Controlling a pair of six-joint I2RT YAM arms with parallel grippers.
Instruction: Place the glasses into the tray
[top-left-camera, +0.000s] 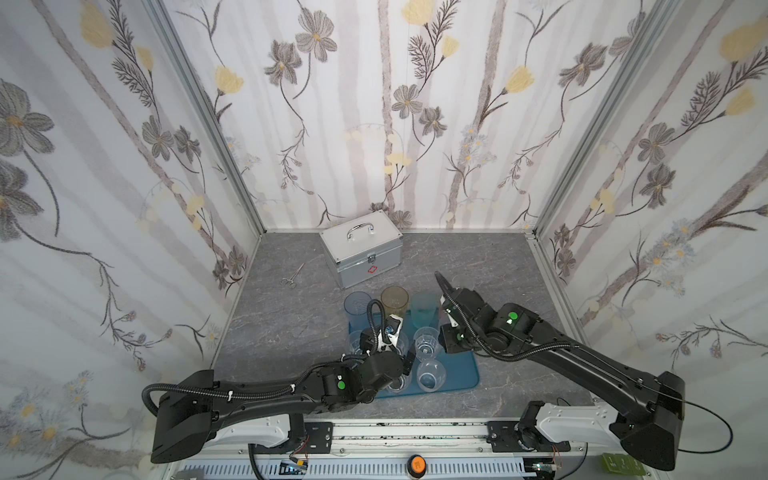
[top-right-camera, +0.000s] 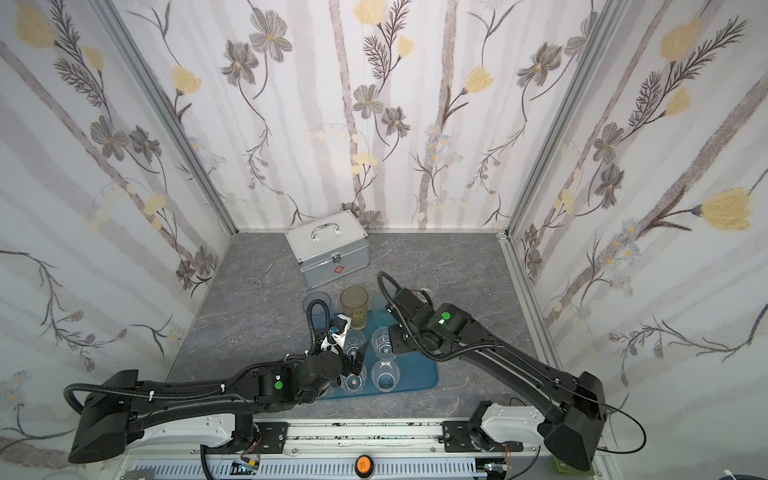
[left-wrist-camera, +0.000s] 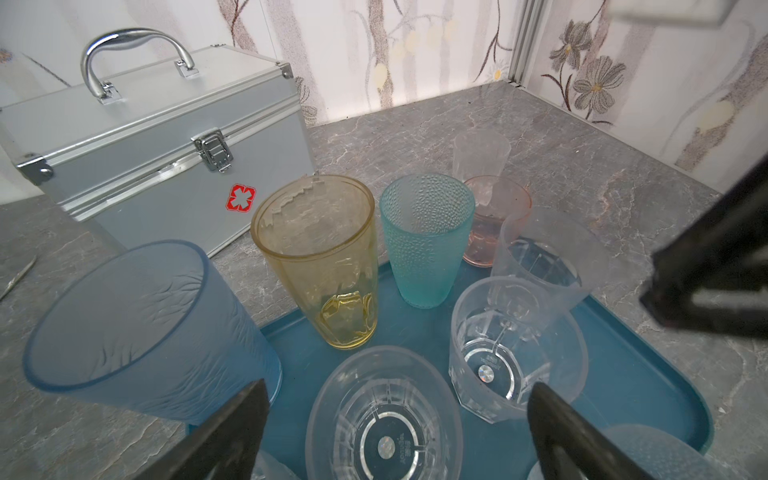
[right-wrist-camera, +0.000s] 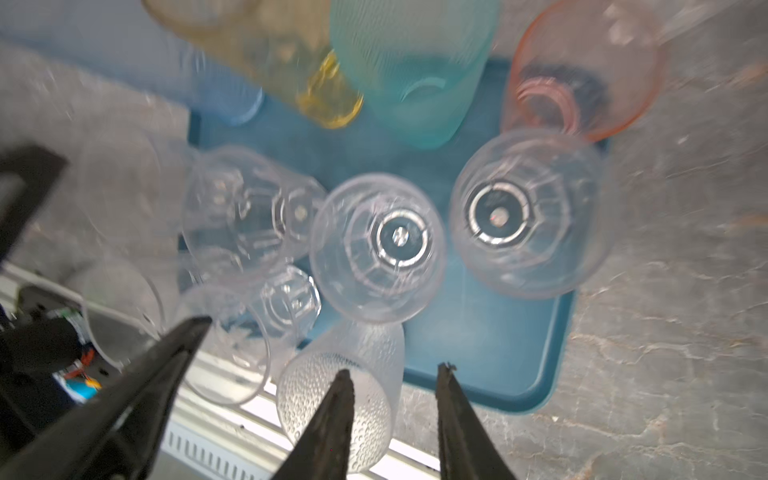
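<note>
Our tray (top-left-camera: 461, 370) lies on the tabletop (top-left-camera: 282, 332) toward its near edge, about midway across, and it is crowded with glasses (top-left-camera: 431, 376). Along the tray's far edge stand the tall tinted ones: the blue glass (top-left-camera: 357, 306), the yellow glass (top-left-camera: 395, 300), the teal glass (top-left-camera: 424, 309) and, at the far right corner, the pink glass (left-wrist-camera: 494, 220), which the right arm (top-left-camera: 582, 361) hides in both top views. Clear glasses (top-left-camera: 427, 343) fill the nearer rows, all upright. A stray glass (left-wrist-camera: 482, 153) stands off the tray, on the tabletop just beyond the pink one. Behind the tray sits a silver case (top-left-camera: 361, 253), with forceps (top-left-camera: 292, 276) near its left, toward the tabletop's left edge.

The left arm (top-left-camera: 257, 399) reaches in low over the tray's near left corner; we see the left hand (left-wrist-camera: 399, 388) spread wide and empty above a clear glass. The right arm bends over the tray's right side; the right hand (right-wrist-camera: 395, 370) points down, fingers partly apart, pinching nothing.
</note>
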